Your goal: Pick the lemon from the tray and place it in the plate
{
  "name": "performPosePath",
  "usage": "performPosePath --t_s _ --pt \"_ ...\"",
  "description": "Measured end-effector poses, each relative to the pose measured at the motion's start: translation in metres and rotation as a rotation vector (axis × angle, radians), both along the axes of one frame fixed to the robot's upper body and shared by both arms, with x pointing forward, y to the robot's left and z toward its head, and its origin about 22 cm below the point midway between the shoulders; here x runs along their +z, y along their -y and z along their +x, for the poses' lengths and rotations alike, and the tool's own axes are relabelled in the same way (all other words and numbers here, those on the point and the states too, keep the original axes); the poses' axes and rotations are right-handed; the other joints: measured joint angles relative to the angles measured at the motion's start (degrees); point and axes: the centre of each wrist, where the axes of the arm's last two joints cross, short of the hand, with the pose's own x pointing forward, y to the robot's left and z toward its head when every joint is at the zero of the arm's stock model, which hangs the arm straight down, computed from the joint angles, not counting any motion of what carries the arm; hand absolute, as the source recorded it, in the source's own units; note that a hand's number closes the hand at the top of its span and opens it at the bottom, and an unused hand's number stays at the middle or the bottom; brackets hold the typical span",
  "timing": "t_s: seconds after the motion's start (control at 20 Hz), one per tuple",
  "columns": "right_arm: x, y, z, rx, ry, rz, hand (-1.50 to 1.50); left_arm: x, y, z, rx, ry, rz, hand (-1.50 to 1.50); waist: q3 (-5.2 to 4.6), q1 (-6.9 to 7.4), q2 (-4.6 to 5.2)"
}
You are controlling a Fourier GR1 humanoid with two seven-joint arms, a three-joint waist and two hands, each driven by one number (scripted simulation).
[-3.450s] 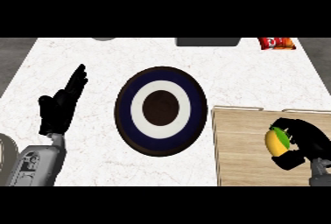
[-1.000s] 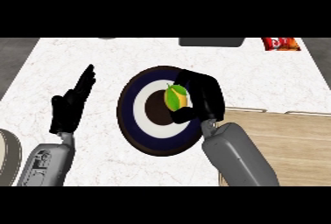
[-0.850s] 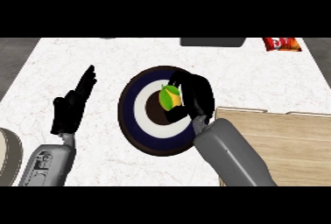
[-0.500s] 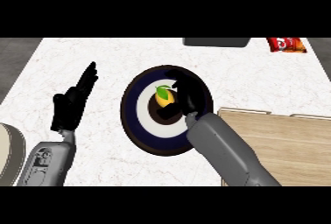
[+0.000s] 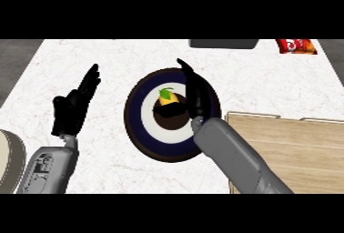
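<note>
The yellow lemon [image 5: 166, 96] with a green tip lies on the round plate [image 5: 137, 132], on the upper part of the dark centre. My right hand [image 5: 192, 93] stands over the plate beside the lemon. Its fingers are straight and point away from me, and its thumb lies just below the fruit. The hand is open and no longer wraps the lemon. The right forearm crosses the plate's lower right rim. The wooden tray [image 5: 299, 145] sits at the right with nothing visible on it. My left hand [image 5: 73, 107] rests open at the left, fingers up.
A red snack packet [image 5: 296, 46] and a dark grey object [image 5: 223, 43] lie at the counter's far edge. A pale round object [image 5: 7, 159] shows at the left edge. White marbled counter surrounds the plate.
The right hand carried the lemon from the tray onto the plate, then straightened its fingers off it. The left hand stayed where it was.
</note>
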Motion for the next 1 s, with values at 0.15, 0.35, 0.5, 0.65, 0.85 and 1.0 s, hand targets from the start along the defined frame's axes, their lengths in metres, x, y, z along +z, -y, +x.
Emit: performPosePath --t_s 0.15,0.35,0.5,0.65,0.85,1.0 --pt "-0.002 0.009 -0.003 -0.074 0.036 0.116 -1.50 -0.005 0.001 -0.001 0.015 -0.003 0.000 0.00 0.00 -0.76 -0.15" --pt "-0.005 0.039 -0.006 -0.183 0.059 0.226 -1.50 -0.007 -0.007 -0.005 0.031 -0.008 0.006 0.00 -0.03 -1.86 -0.44" --pt "-0.013 0.075 -0.017 -0.244 0.068 0.277 -1.50 -0.007 -0.010 -0.010 0.041 -0.011 0.004 0.00 -0.04 -2.43 -0.61" --pt "-0.020 0.113 -0.033 -0.283 0.073 0.308 -1.50 -0.004 -0.018 -0.009 0.046 -0.011 0.002 0.00 -0.05 -2.73 -0.66" --pt "-0.026 0.166 -0.053 -0.294 0.075 0.323 -1.50 -0.005 -0.017 -0.010 0.043 -0.012 -0.004 0.00 -0.05 -2.73 -0.63" --pt "-0.041 0.190 -0.072 -0.284 0.069 0.325 -1.50 -0.006 -0.017 -0.007 0.044 -0.009 0.003 0.00 -0.07 -2.62 -0.58"
